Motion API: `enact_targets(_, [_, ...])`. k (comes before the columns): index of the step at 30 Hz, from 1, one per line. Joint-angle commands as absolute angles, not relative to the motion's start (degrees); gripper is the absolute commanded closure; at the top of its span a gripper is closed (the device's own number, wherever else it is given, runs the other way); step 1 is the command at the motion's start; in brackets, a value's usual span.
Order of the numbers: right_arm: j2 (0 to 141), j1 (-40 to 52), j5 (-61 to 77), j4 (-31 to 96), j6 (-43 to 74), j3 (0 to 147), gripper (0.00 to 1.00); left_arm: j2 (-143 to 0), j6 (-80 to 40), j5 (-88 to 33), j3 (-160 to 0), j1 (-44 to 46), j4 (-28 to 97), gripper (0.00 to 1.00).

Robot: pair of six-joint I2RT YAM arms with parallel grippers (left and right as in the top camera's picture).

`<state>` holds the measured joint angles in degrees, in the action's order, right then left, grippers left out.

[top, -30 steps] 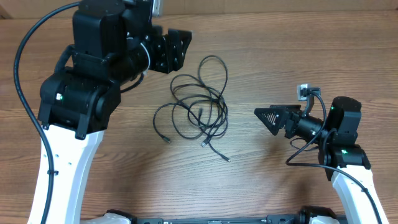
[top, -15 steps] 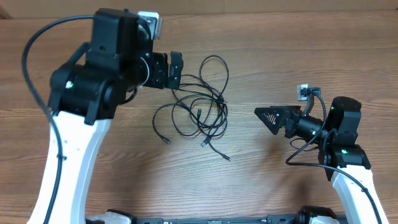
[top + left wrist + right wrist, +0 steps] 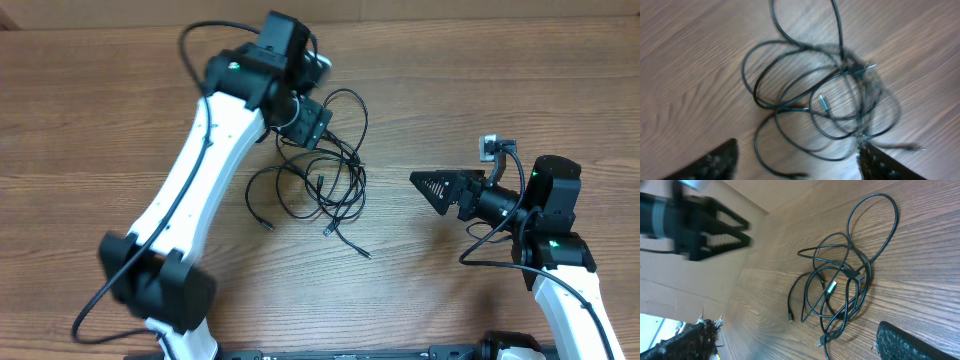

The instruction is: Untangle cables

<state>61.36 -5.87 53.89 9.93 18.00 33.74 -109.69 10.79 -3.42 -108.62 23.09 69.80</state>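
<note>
Woodgrain tabletop [image 3: 480,90] bears tangled black cables [image 3: 852,273] near its middle.

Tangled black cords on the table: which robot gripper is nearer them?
Left. The left gripper hovers over the far edge of the thin black cords; the right gripper waits off to one side.

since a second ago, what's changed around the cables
The left tool swung in toward the middle and now hangs over the far edge of the cables, jaws apart, gripping nothing. The cables lie in the same tangle as before, and the right tool stays open where it was.
</note>
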Motion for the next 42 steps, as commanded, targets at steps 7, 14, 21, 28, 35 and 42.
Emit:
enact_targets(7, [61.3, -5.6, 53.6, 9.9, 18.2, 33.8, 0.00, -121.4, 36.5, -1.0, -108.1, 22.8, 70.2, 0.03])
enact_targets(14, [61.3, -5.6, 53.4, 9.9, 18.2, 33.8, 0.00, -127.9, 37.3, -1.9, -108.1, 22.9, 69.0, 0.26])
enact_targets(21, [61.3, -5.6, 53.4, 10.2, 18.2, 33.8, 0.00, -131.5, 37.1, -4.4, -108.1, 22.9, 69.0, 0.94])
enact_targets(28, [61.3, -5.6, 53.4, 10.3, 18.2, 33.8, 0.00, -127.8, 32.1, -4.1, -110.2, 22.9, 69.9, 0.96])
enact_targets(35, [61.3, -5.6, 53.4, 10.4, 18.2, 33.8, 0.00, -116.0, 30.4, -4.8, -111.2, 23.1, 69.1, 0.96])
enact_targets(42, [61.3, -5.6, 56.7, 10.3, 18.2, 33.8, 0.00, -101.2, 29.5, -12.9, -111.5, 23.2, 66.4, 0.96])
